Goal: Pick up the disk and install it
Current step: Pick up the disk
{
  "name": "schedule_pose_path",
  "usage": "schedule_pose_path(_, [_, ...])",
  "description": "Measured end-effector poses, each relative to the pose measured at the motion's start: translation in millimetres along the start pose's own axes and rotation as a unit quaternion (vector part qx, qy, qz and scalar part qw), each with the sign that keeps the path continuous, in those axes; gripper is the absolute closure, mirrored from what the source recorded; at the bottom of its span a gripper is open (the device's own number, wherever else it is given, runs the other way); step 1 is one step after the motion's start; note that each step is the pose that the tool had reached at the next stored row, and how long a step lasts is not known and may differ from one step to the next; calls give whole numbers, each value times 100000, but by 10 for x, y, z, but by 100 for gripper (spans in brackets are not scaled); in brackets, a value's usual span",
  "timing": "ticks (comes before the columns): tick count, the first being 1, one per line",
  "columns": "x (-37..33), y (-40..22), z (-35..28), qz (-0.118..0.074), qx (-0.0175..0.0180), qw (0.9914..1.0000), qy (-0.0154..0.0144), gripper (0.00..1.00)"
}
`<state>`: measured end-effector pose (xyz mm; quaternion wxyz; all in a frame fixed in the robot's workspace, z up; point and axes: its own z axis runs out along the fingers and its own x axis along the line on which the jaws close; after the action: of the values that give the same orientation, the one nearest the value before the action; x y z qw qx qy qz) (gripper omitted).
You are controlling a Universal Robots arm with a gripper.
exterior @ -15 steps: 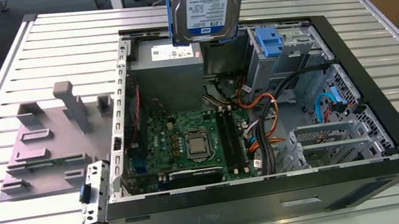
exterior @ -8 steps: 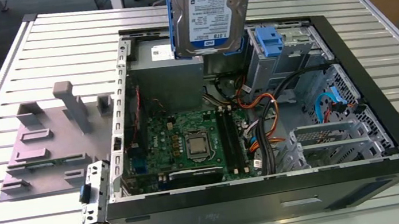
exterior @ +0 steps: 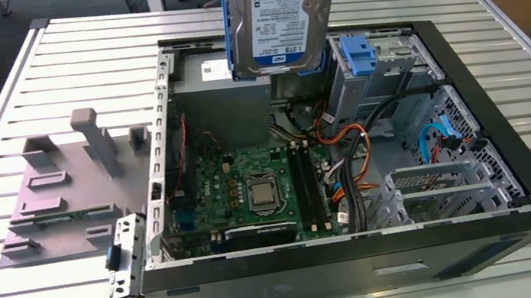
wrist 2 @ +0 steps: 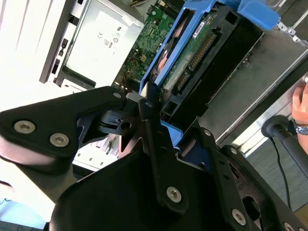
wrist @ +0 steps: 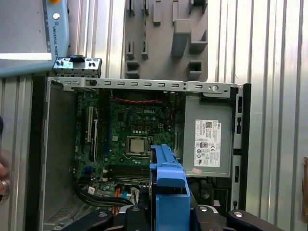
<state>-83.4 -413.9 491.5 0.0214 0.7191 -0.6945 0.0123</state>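
Label side of the disk (exterior: 279,16) faces the exterior view, high above the open computer case (exterior: 519,162); the second wrist view gives its green circuit board side. The gripper (wrist 2: 151,113) has its fingers pressed on the blue frame of the disk, holding it upright in the air.

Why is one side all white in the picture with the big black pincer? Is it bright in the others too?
In the second wrist view, glare washes the table out to plain white, while the pincer holding the disk looks dark against it; in the first wrist view, one bright stripe glares; in the exterior view, light is even.
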Motion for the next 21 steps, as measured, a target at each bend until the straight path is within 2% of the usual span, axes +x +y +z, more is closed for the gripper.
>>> schedule_pose_path(2, [2,0,0,-1,-1,100000,8,64])
schedule_pose_path(4, [72,3,4,3,-5,100000,116,64])
schedule_pose_path(8, [78,3,5,1,-6,100000,125,64])
schedule_pose_path(10, [217,7,16,6,-18,99999,494,64])
schedule_pose_path(19, [236,8,20,7,-17,99999,490,64])
schedule_pose_path(21, [240,8,20,77,-23,99999,408,64])
